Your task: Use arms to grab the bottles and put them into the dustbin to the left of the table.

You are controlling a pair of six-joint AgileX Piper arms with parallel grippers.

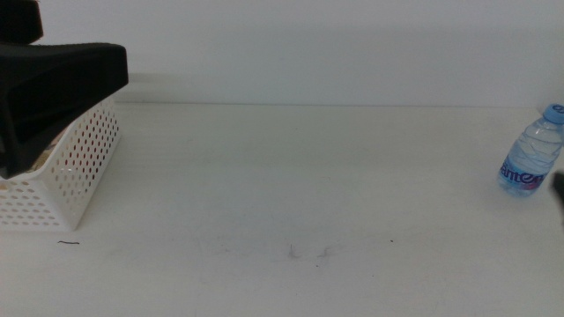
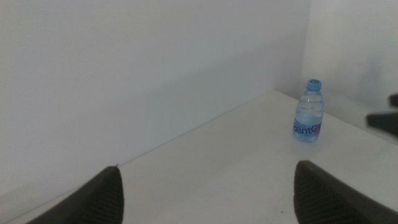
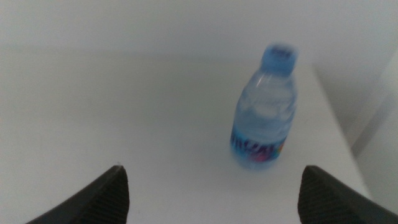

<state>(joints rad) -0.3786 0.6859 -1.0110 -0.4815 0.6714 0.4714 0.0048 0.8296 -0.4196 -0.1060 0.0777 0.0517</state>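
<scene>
A clear water bottle (image 1: 531, 157) with a blue cap and blue label stands upright at the table's far right. My right gripper (image 3: 212, 171) is open, its jaws wide apart, with the bottle (image 3: 264, 109) a short way ahead of it; only a dark tip of it shows at the middle view's right edge (image 1: 559, 185). My left arm (image 1: 62, 79) hangs over the white perforated dustbin (image 1: 79, 167) at the far left. My left gripper (image 2: 208, 171) is open and empty and faces the far bottle (image 2: 308, 112). The yellow juice bottle and the red can are out of view.
The white table (image 1: 291, 194) has faint dark scuff marks near its front middle (image 1: 308, 253) and a short dark mark by the dustbin (image 1: 69, 243). A white wall runs along the back edge.
</scene>
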